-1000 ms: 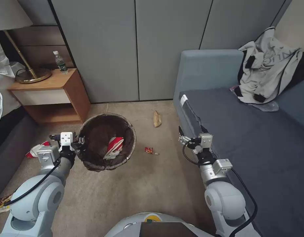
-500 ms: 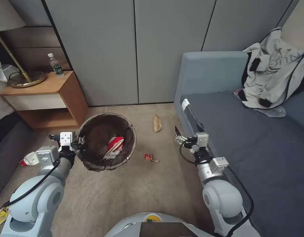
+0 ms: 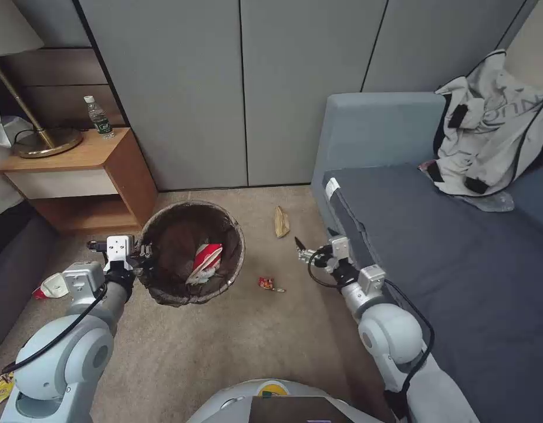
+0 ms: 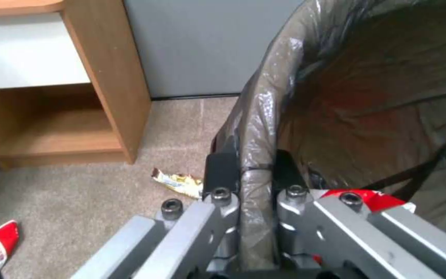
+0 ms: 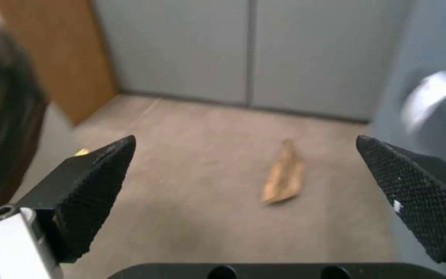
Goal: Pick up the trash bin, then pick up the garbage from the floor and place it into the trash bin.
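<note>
Right gripper [image 3: 300, 249] hangs low over the carpet beside the sofa [image 3: 447, 247], jaws spread wide apart, nothing between them. The tan paper bag [image 3: 281, 221] lies ahead of it, toward the wardrobe doors [image 3: 242, 88]; in the right wrist view that bag [image 5: 284, 177] sits framed between the two black fingertips [image 5: 96, 182], a little toward the sofa-side one, its long axis running away from the gripper rather than across the gap. A small red wrapper [image 3: 269, 284] lies on the floor back of and inboard from the same gripper, between it and the trash bin [image 3: 192, 252]. Left gripper [image 3: 143, 254] is clamped on the bin's bag-lined rim [image 4: 256, 155], one finger outside, one inside, holding the bin off to that side; a red-and-white carton [image 3: 205, 262] rests inside. Judgement: the right arm is the nearer one to both floor pieces, and the bag is the one lined up.
</note>
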Tool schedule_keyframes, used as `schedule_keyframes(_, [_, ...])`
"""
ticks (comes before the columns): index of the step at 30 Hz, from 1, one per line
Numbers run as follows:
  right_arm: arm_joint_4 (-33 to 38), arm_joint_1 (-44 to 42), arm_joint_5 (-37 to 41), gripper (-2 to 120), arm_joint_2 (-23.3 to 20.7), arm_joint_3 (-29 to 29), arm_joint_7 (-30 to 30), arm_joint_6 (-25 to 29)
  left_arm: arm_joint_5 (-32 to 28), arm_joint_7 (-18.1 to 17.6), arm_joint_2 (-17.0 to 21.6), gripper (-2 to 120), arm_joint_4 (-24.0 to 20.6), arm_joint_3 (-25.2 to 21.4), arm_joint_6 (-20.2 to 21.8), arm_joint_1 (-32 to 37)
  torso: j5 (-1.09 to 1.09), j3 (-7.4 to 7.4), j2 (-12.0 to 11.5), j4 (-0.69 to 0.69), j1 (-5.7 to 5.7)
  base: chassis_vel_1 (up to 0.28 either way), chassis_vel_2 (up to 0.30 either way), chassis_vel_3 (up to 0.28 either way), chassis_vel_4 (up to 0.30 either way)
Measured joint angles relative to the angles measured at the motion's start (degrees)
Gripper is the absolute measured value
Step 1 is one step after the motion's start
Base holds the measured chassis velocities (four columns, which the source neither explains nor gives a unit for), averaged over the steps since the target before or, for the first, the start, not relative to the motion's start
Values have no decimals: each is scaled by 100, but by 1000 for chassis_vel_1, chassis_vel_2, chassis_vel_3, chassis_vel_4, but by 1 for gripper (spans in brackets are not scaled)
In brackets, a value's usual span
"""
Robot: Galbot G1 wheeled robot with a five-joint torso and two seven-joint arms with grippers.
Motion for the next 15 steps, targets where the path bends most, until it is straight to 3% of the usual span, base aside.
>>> schedule_keyframes(2, [-134, 112, 130, 100, -138, -64, -75, -46, -5, 0, 8, 2, -6, 1, 0, -2, -1, 0, 0, 0, 0, 0, 0, 0, 0])
schedule_keyframes(6, [-772, 647, 439, 100, -830, -287, -623, -127, -52, -6, 56, 2, -47, -29, 0, 10, -1, 0, 0, 0, 0, 0, 0, 0, 0])
schedule_keyframes(15, [-1660, 1395, 691, 100, -1185, -733, -1144, -273, -63, -9, -7, 2, -86, -22, 0, 11, -1, 0, 0, 0, 0, 0, 0, 0, 0])
